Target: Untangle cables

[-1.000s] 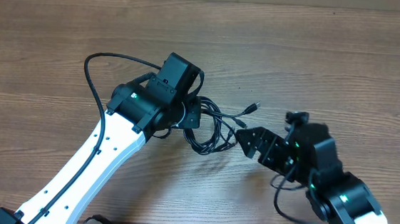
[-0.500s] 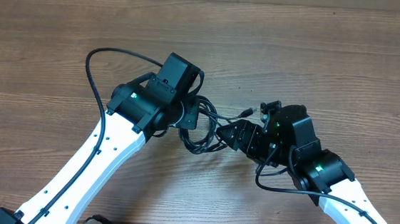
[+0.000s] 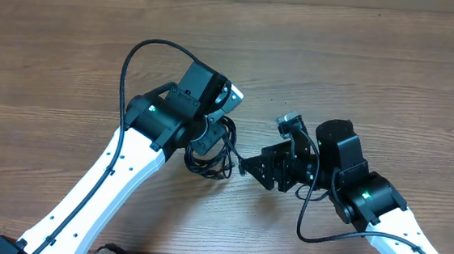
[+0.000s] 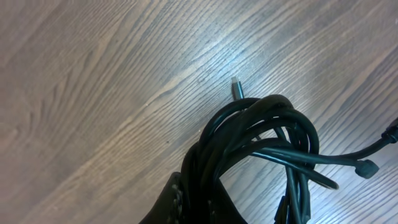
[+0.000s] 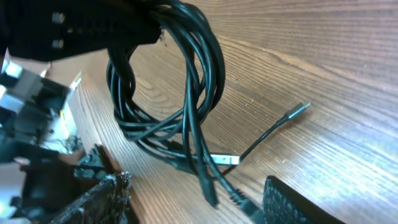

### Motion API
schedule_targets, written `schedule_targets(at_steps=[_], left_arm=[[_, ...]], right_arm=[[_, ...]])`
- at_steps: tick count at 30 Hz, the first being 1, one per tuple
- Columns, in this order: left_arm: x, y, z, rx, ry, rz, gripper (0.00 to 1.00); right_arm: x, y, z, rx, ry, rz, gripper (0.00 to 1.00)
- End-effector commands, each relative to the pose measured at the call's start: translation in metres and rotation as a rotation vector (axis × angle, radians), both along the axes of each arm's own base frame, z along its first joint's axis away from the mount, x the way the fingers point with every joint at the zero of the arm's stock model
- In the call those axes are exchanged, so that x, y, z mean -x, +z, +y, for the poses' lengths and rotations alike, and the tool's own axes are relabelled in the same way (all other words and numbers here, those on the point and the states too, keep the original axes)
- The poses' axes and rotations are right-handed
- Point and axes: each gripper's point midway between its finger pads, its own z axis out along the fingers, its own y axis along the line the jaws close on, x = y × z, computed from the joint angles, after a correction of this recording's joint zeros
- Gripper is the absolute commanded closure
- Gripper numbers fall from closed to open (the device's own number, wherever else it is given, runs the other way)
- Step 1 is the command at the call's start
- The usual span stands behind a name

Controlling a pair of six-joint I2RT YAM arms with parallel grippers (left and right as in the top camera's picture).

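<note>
The right gripper [image 5: 199, 208] is held with its jaws apart. Loose, plug-tipped ends of the thin black flexible cables [image 5: 180, 93] are seen just ahead of them, against the brown wood-grain table [image 3: 378, 66]. Farther on, the tangled coil is clamped in the closed left gripper [image 3: 206, 138].
</note>
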Motion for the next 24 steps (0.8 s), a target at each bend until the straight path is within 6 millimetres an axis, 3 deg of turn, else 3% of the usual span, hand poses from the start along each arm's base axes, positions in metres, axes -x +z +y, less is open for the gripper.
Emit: schedule_targets(at_steps=[1, 8, 12, 16, 18, 24], left_arm=[[0.0, 0.015, -0.005, 0.005, -0.089, -0.046, 0.96], [0.007, 0.015, -0.017, 0.067, -0.128, -0.014, 0.96], [0.01, 0.016, -0.021, 0.096, -0.139, 0.003, 0.96], [0.01, 0.017, -0.024, 0.137, -0.074, 0.02, 0.96], [0.014, 0.017, -0.03, 0.173, -0.084, 0.044, 0.96], [0.025, 0.02, -0.044, 0.252, -0.129, 0.094, 0.96]], right_arm=[[0.005, 0.0, 0.009, 0.024, 0.086, -0.067, 0.32], [0.014, -0.006, 0.034, 0.056, 0.177, -0.146, 0.32], [0.002, -0.028, 0.031, 0.186, 0.1, -0.167, 0.41], [0.006, -0.035, 0.038, 0.2, 0.121, -0.163, 0.46], [0.003, -0.036, 0.036, 0.215, 0.105, -0.17, 0.6], [-0.015, -0.041, 0.02, 0.304, 0.0, -0.214, 0.85]])
